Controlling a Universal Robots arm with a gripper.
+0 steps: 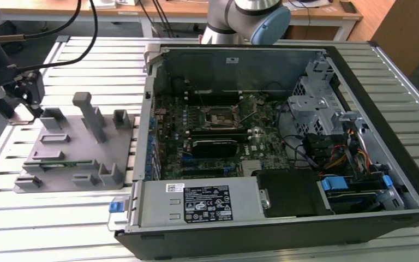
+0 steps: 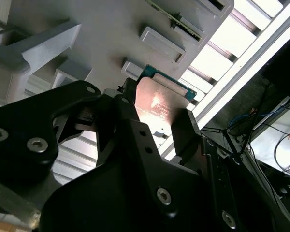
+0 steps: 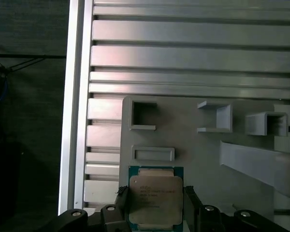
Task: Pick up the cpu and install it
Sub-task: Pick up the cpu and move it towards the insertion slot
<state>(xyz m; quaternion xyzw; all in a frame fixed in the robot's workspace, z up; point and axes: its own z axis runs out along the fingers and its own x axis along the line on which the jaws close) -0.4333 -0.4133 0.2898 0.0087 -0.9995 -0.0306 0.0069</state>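
The gripper looks pinched onto two opposite edges of the cpu, which is held flat above a corner of the grey fixture, and the motherboard socket is well off toward the exterior view's right, inside the open pc case.

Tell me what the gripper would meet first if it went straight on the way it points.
The gripper would probably meet the grey fixture first, just past the cpu it holds; depth is unclear.
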